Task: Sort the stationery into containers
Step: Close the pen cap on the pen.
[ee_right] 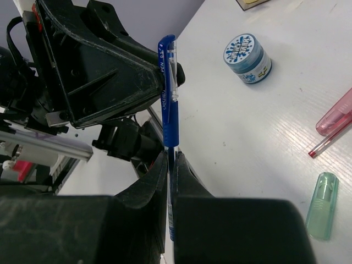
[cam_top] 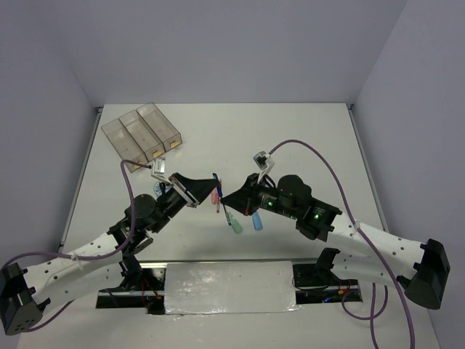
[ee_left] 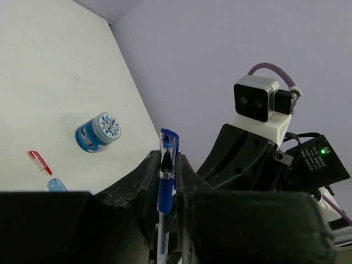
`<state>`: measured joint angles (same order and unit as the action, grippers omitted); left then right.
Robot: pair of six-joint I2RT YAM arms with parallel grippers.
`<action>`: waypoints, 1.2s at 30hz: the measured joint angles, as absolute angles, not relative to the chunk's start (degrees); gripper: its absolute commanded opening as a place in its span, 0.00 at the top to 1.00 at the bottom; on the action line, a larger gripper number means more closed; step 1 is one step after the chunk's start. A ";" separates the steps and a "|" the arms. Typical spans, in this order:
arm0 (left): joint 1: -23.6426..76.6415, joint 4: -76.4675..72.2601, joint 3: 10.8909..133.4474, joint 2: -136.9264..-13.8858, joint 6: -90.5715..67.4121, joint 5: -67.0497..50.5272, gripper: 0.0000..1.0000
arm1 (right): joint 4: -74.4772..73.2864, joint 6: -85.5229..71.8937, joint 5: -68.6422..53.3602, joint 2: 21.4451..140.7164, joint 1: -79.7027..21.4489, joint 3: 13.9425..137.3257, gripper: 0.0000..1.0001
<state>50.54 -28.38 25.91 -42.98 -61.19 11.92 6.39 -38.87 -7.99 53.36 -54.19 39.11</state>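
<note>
A blue pen stands upright between my two grippers, above the table's middle. My left gripper is shut on its capped end. My right gripper is shut on its clear barrel. The three joined clear containers lie at the far left. A blue-white jar stands on the table and also shows in the right wrist view. A pink bar, a red pen, a green bar and a blue bar lie under the grippers.
A white panel lies at the near edge between the arm bases. Purple cables loop over both arms. Grey walls bound the table on three sides.
</note>
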 measured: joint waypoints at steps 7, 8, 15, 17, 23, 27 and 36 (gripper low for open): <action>51.35 -29.41 25.91 -43.68 -61.06 13.21 1.00 | 5.67 -37.58 -9.50 53.36 -53.15 39.77 1.00; 51.51 -29.54 25.91 -43.68 -60.93 13.39 1.00 | 5.52 -37.36 -9.82 53.36 -52.93 39.90 1.00; 52.75 -31.77 25.91 -43.62 -60.14 15.73 1.00 | 2.24 -34.79 -14.24 53.93 -50.33 43.53 1.00; 52.88 -32.49 25.91 -43.59 -60.12 16.40 1.00 | 1.67 -34.20 -15.44 54.54 -49.82 44.80 1.00; 53.10 -33.30 25.96 -43.13 -59.88 17.89 1.00 | 1.34 -32.99 -17.54 56.73 -49.39 47.29 1.00; 53.10 -33.30 25.98 -43.29 -59.77 18.59 1.00 | 1.26 -32.47 -17.85 57.58 -49.21 47.88 1.00; 53.19 -33.91 25.98 -42.74 -59.68 19.92 1.00 | -0.91 -31.14 -19.62 59.16 -48.47 50.81 1.00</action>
<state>53.19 -33.91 25.98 -42.74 -59.68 19.92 -0.91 -31.14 -19.62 59.16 -48.47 50.81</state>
